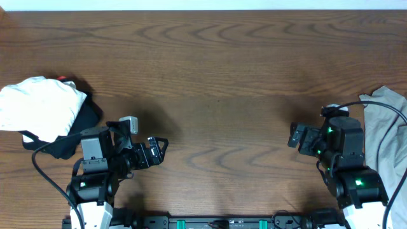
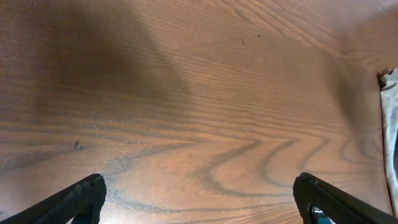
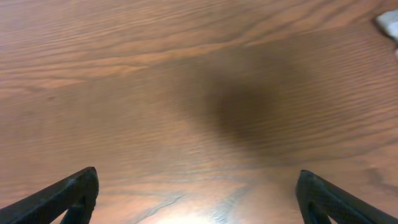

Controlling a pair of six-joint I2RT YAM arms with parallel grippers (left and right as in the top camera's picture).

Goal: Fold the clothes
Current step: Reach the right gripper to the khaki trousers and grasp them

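Both the left gripper point(image 1: 159, 149), at 7 o'clock in the overhead view, and the right gripper point(image 1: 292, 136), at 4 o'clock, hang over the wooden table point(image 1: 216, 76) with fingers spread wide and holding nothing, while the khaki shorts point(image 1: 385, 121) lie bunched at the 3 o'clock edge, just beside the right arm point(image 1: 356, 181).

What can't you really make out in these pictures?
Pale khaki cotton shorts: overhead, cut off by the right edge, partly behind the right arm.
Black garment: overhead, mostly under the white folded garment and the left arm.
Small red spot beside the white garment: overhead, too small to identify.
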